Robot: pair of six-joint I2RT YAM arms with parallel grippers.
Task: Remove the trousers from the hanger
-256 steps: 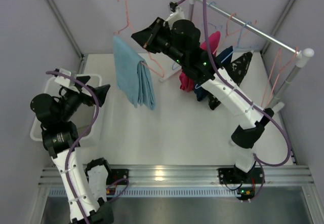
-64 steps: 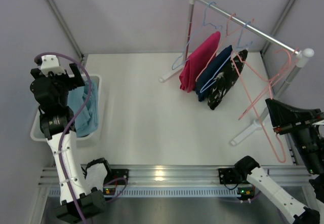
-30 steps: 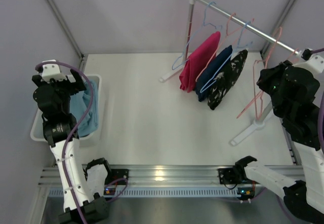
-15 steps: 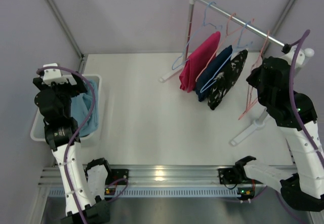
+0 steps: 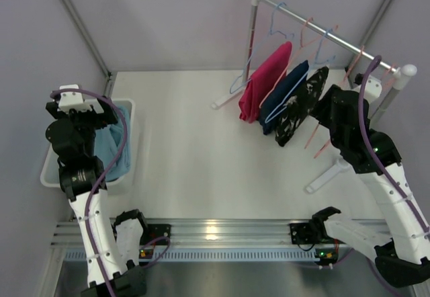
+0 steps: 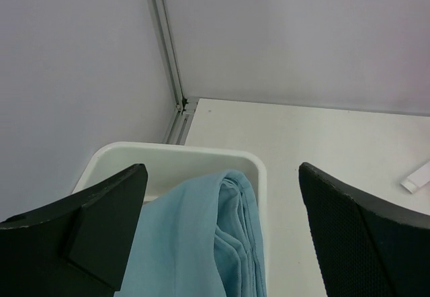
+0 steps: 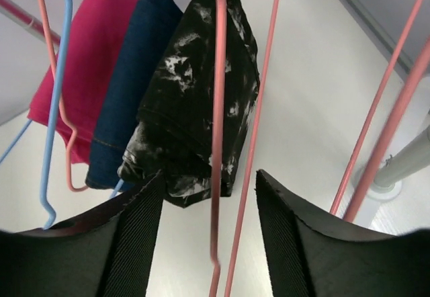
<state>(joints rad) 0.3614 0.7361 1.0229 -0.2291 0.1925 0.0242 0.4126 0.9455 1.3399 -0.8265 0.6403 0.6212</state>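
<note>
Left wrist view: light sky-blue folded cloth trousers point(image 6: 201, 243) lie in white plastic bin point(image 6: 175, 150), with left fingers point(image 6: 101, 209) spread wide above it. Right wrist view: right fingers point(image 7: 289, 257) stand apart, thin pink wire hanger point(image 7: 216, 109) hanging between them, not pinched.

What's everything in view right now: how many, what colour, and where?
table: one, white, under everything
bin: one, white, left edge of the table
trousers: one pair showing, sky-blue, in the bin
rack: one, white and silver, far right
pink garment: one, hung on the rack
navy garment: one, hung beside the pink one
patterned garment: one, black and white, hung beside the navy one
pink hangers: several, on the rack
blue hangers: at least two, on the rack
left gripper: black, open, above the bin
right gripper: black, open, astride a bare pink hanger
</note>
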